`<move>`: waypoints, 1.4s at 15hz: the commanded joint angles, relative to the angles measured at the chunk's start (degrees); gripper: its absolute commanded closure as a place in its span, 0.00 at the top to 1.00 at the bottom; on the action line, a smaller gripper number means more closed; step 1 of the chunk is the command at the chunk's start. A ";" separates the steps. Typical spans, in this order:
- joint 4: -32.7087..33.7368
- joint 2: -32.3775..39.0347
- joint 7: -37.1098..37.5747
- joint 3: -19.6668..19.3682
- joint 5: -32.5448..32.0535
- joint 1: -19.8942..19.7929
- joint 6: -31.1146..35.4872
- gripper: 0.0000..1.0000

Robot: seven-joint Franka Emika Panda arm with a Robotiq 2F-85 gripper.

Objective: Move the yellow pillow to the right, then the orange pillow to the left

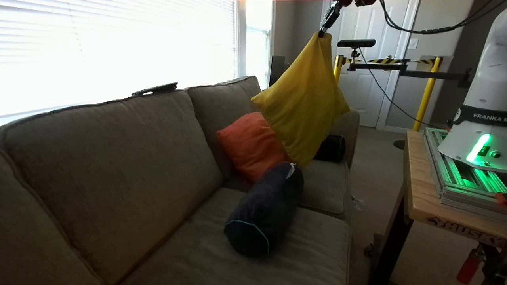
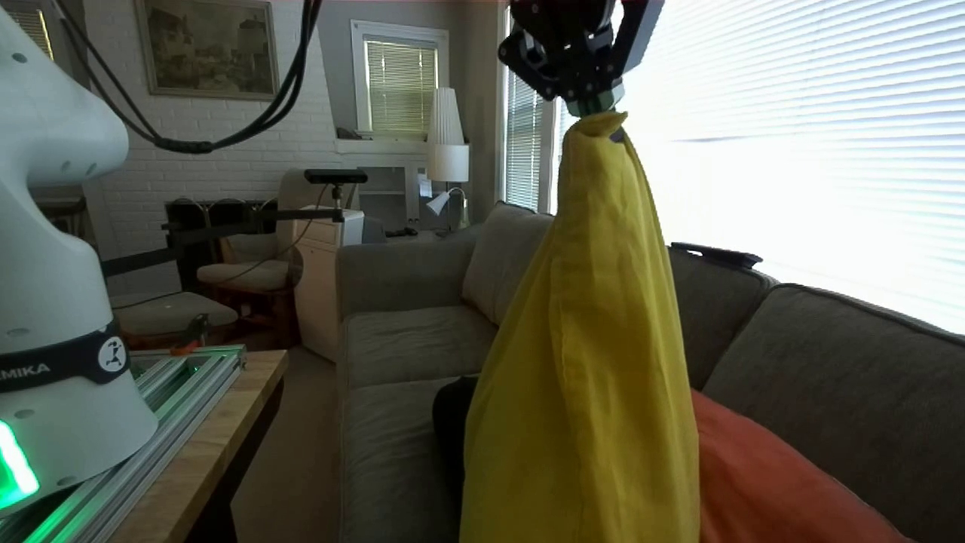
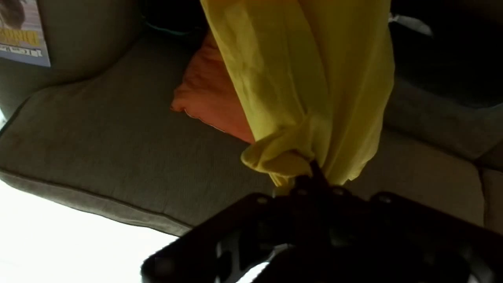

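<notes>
The yellow pillow (image 1: 307,95) hangs by one gathered corner from my gripper (image 1: 321,33), above the sofa seat. Its lower part is in front of the orange pillow (image 1: 251,144), which leans on the sofa back. In an exterior view the yellow pillow (image 2: 595,339) hides much of the orange pillow (image 2: 776,475) and of the seat; its lower end is out of frame. In the wrist view the gripper (image 3: 310,171) is shut on the bunched cloth of the yellow pillow (image 3: 283,70). The orange pillow (image 3: 214,94) shows partly behind it.
A dark navy bolster (image 1: 263,213) lies on the seat in front of the orange pillow. Another dark item (image 1: 330,148) sits by the sofa arm. A flat black object (image 1: 154,90) rests on the sofa back. A camera on a stand (image 1: 356,43) and the robot's bench (image 1: 414,174) stand nearby.
</notes>
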 commanded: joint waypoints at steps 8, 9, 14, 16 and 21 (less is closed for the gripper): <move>2.33 10.18 1.33 -4.66 2.07 -0.99 5.58 0.01; 2.99 12.14 1.50 -4.62 3.29 -0.76 9.12 0.01; 7.25 23.21 0.34 -3.05 12.34 2.17 21.48 0.01; 9.90 27.99 1.25 -1.73 14.42 2.95 23.50 0.28; 16.09 35.65 3.87 1.02 14.81 3.97 25.61 0.56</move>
